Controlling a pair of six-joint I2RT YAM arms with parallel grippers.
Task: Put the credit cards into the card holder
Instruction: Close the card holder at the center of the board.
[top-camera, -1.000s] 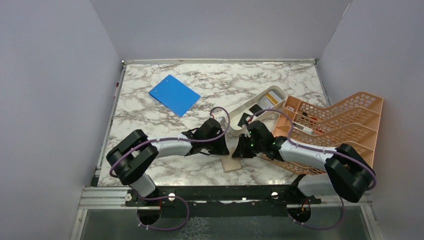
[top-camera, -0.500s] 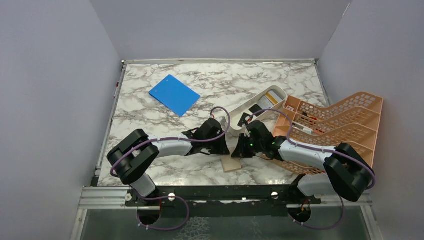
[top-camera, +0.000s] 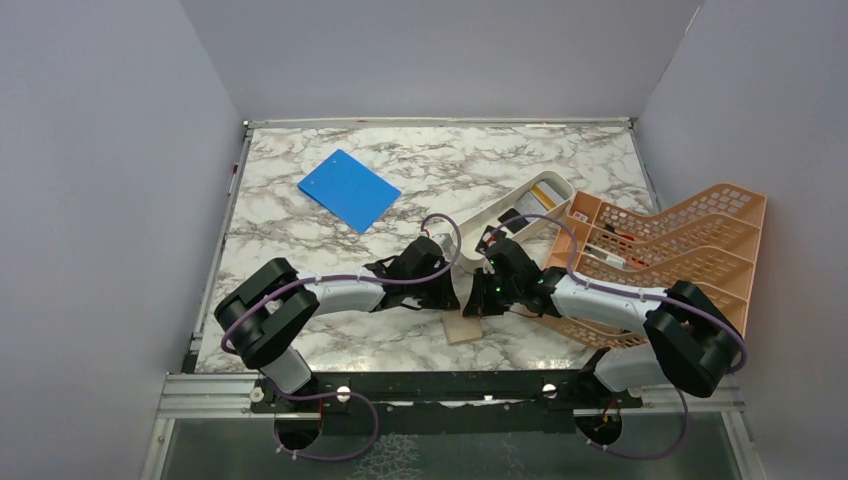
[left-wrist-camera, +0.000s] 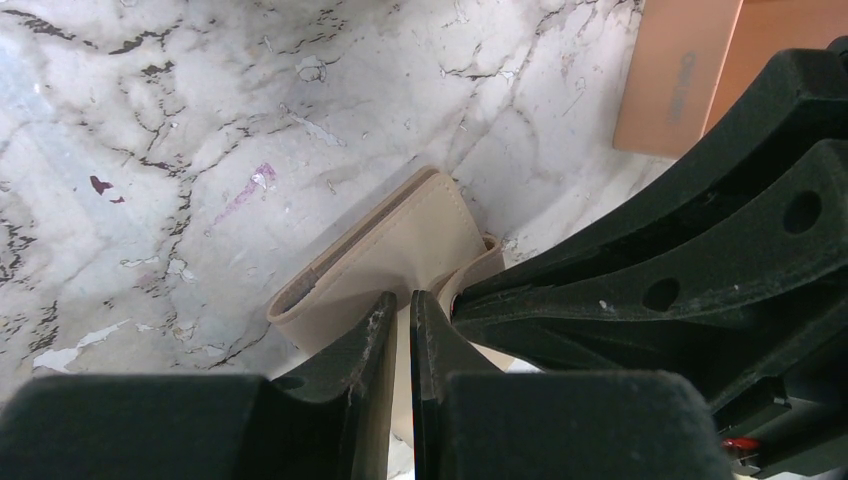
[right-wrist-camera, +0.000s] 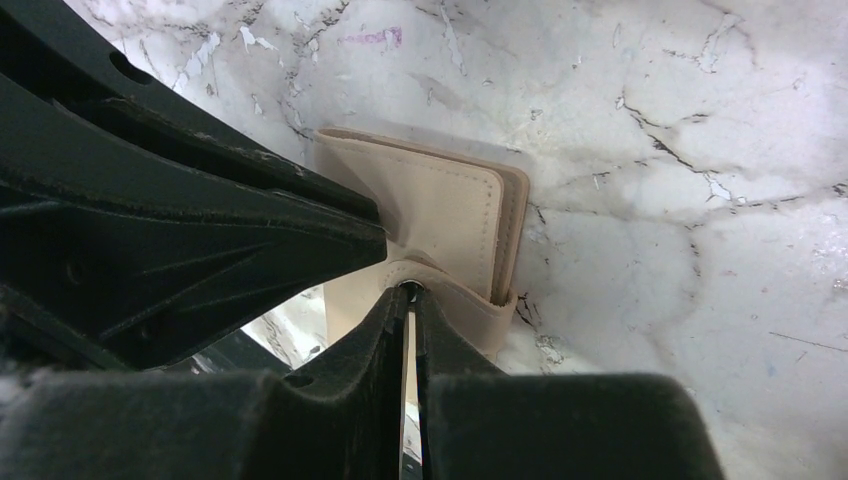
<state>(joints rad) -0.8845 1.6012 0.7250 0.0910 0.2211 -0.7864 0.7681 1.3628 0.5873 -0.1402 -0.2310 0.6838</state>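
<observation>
The tan card holder (top-camera: 462, 327) lies near the table's front edge, between both grippers. In the left wrist view its folded body (left-wrist-camera: 400, 240) lies just past my left gripper (left-wrist-camera: 403, 305), which is shut on a tan flap of it. In the right wrist view my right gripper (right-wrist-camera: 408, 295) is shut on the card holder's snap strap, with the body (right-wrist-camera: 450, 200) beyond. From above, the left gripper (top-camera: 448, 300) and right gripper (top-camera: 476, 303) nearly touch. Credit cards lie in the white tray: a black one (top-camera: 513, 215) and a striped white one (top-camera: 545, 195).
The long white tray (top-camera: 480, 225) lies diagonally behind the grippers. An orange lattice rack (top-camera: 680, 240) stands at the right, its corner also in the left wrist view (left-wrist-camera: 680, 70). A bright blue board (top-camera: 348, 189) lies at the back left.
My right arm has shifted slightly left and toward the tray end. The left arm and the card holder have stayed put.
</observation>
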